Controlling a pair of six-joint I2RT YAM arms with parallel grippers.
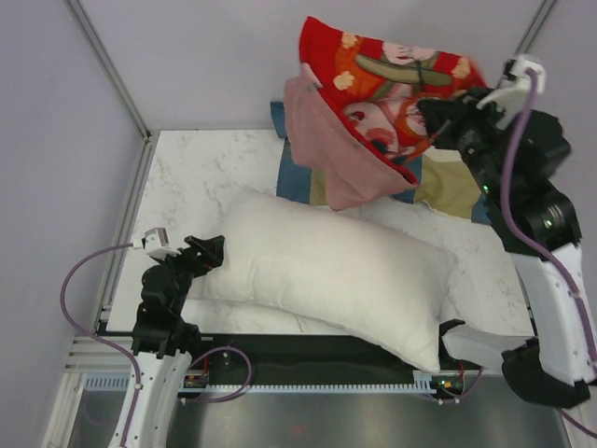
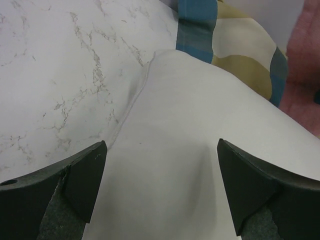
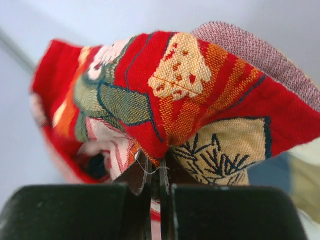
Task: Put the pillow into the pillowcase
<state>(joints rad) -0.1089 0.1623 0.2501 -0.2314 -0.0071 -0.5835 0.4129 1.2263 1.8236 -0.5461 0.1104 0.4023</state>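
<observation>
Up at two o'clock, pinches pillowcase (image 1: 373, 93) in clenched right end effector (image 1: 437, 117). At eight o'clock, poises released left end effector (image 2: 160, 170) over pillow (image 1: 326, 271) corner.

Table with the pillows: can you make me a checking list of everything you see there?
Surface: white marble table, bare at the left.
Job's things: white pillow lies flat across the front; red cartoon pillowcase is held up at the back right, pink inside showing; the pillow is not in it yet.
Clutter: checked pillow lying below the pillowcase.
Grippers: left jaws open over the white pillow's left end; right jaws shut on the pillowcase's edge.
Cables: purple cable loops beside the left arm; another runs along the right arm.
Surroundings: plain pale walls, metal frame posts; nothing else seen.
</observation>
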